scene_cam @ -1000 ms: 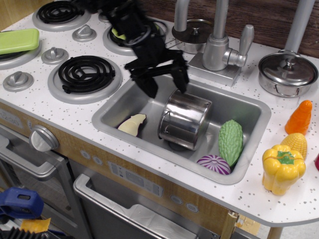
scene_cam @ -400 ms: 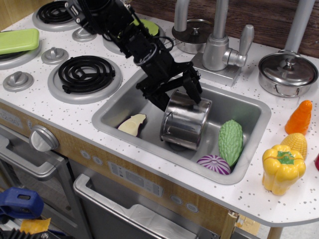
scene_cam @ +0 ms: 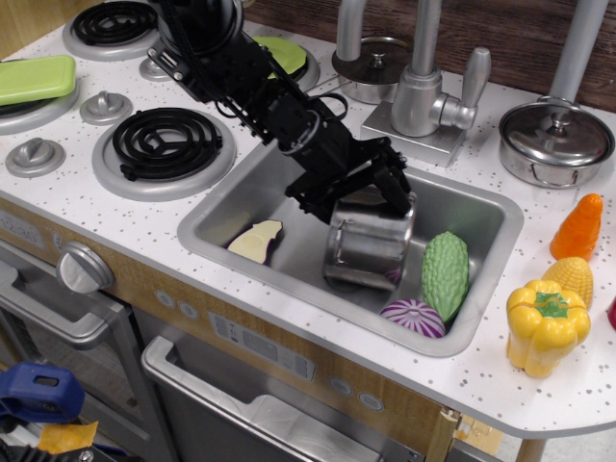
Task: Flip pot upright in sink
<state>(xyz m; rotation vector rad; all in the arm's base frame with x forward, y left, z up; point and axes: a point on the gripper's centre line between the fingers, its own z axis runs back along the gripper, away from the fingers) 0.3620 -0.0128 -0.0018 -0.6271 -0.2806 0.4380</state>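
Observation:
The shiny steel pot point(scene_cam: 366, 252) lies in the middle of the grey sink point(scene_cam: 289, 252), tipped on its side. My black gripper point(scene_cam: 369, 199) is right on top of the pot, reaching down from the upper left. Its fingers are spread apart at the pot, one at the left side point(scene_cam: 330, 210) and one at the back right point(scene_cam: 400, 195). The jaws look open and not clamped on the pot. The arm hides part of the pot.
In the sink lie an eggplant slice point(scene_cam: 255, 241) at the left, a green bumpy gourd point(scene_cam: 445, 273) and a purple onion half point(scene_cam: 414, 318) at the right. The faucet point(scene_cam: 423, 87) stands behind. A lidded steel pot point(scene_cam: 555, 142), yellow pepper point(scene_cam: 546, 325), corn point(scene_cam: 570, 277) and carrot point(scene_cam: 577, 227) sit at the right. Stove burners point(scene_cam: 166, 142) are at the left.
The pot was tilted on its side. The gripper came down and right onto it, and the pot is still on its side.

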